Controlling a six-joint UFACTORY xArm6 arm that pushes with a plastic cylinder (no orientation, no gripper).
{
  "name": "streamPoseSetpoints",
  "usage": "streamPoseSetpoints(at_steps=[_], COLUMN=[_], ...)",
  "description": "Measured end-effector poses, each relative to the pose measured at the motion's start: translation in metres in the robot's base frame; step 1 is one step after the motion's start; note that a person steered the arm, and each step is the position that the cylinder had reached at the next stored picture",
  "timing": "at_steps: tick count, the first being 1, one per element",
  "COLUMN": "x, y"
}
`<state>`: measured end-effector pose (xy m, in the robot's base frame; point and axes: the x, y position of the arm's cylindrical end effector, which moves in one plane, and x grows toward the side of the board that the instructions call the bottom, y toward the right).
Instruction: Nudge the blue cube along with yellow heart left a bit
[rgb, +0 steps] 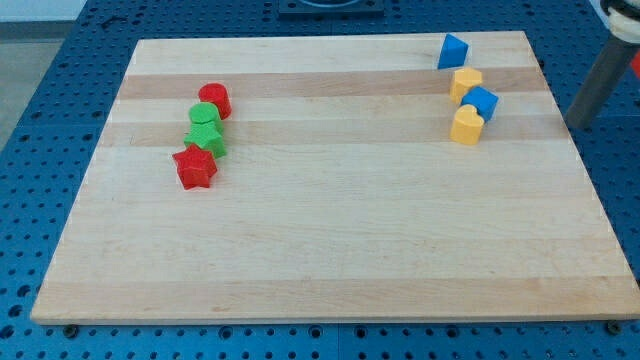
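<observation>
The blue cube (482, 102) sits near the view's upper right of the wooden board (330, 240). The yellow heart (466, 126) touches it at its lower left. My rod comes down at the view's right edge, and my tip (579, 125) is to the right of the blue cube, off the board's right edge, well apart from both blocks.
A yellow block (465, 83) touches the blue cube's upper left. A blue triangular block (452, 51) lies above it. At the view's left, a red cylinder (215, 99), two green blocks (205, 128) and a red star (195, 167) form a cluster.
</observation>
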<state>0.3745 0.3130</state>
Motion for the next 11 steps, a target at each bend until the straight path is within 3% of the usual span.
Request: streamPoseSetpoints(at_steps=[4, 11], x=[-0.026, -0.026], y=[-0.029, -0.108])
